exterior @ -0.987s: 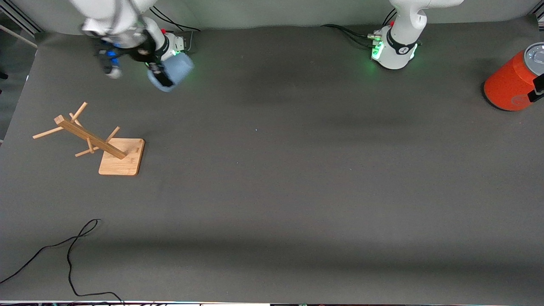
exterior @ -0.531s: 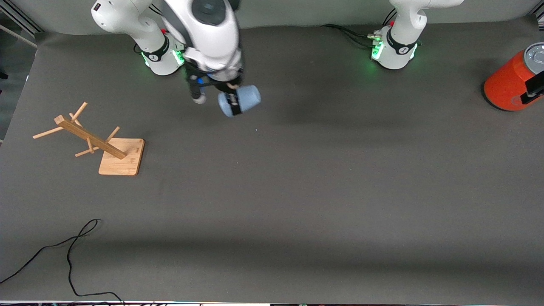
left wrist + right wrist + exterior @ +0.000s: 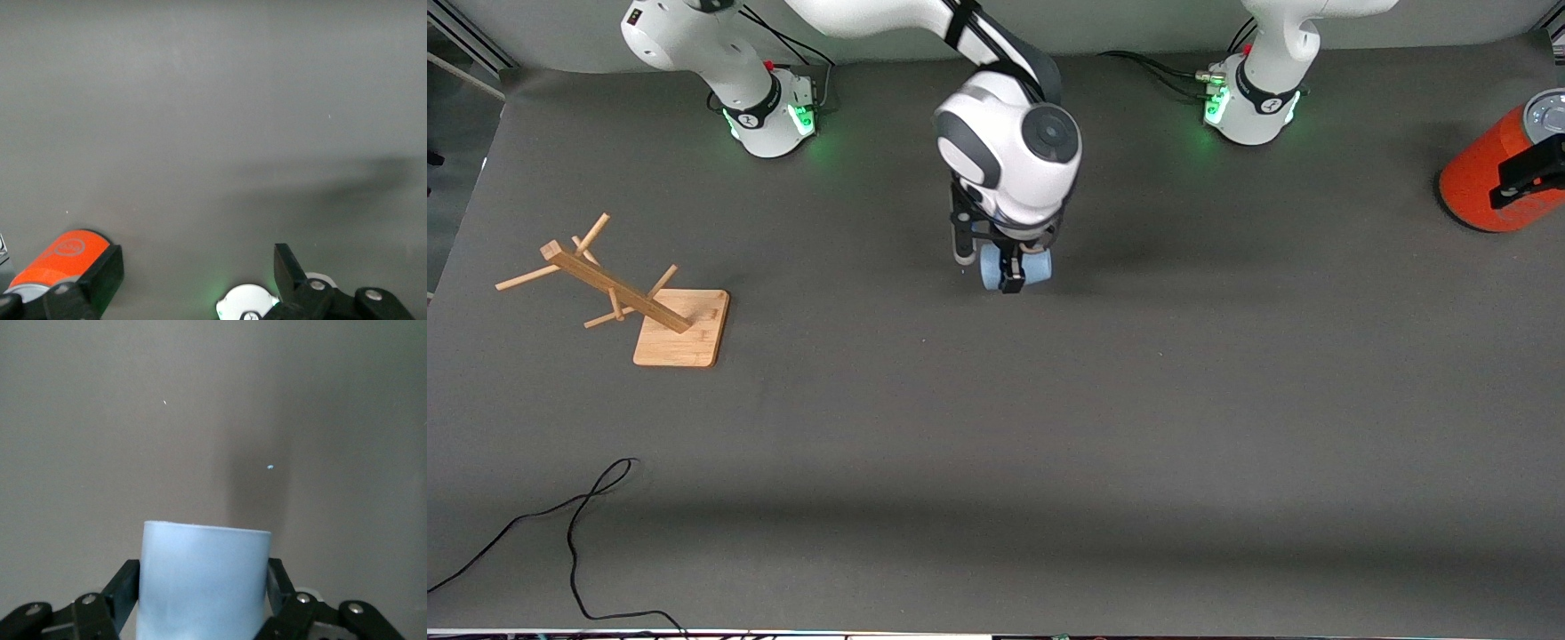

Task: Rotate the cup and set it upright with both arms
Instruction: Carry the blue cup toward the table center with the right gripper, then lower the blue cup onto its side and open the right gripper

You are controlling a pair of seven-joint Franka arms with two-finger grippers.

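Note:
My right gripper [image 3: 1013,274] is shut on the pale-blue cup [image 3: 1037,265] and holds it by its sides over the middle of the table. In the right wrist view the cup [image 3: 203,547] sits between the black fingers [image 3: 127,583] of the right gripper [image 3: 203,572] and points away toward the grey table. I cannot see its opening. My left gripper [image 3: 1528,180] hangs at the left arm's end of the table, over the orange cylinder [image 3: 1485,182]. In the left wrist view the left gripper [image 3: 195,261] is open and empty.
A wooden peg rack [image 3: 609,286] on a square base stands toward the right arm's end. A black cable [image 3: 574,524] lies near the front camera's edge. The orange cylinder [image 3: 63,257] also shows in the left wrist view. Green-lit arm bases [image 3: 769,116] stand along the back.
My right arm has swung from beside its base out over the table's middle, carrying the cup and turning it. The left gripper has shifted slightly by the orange cylinder.

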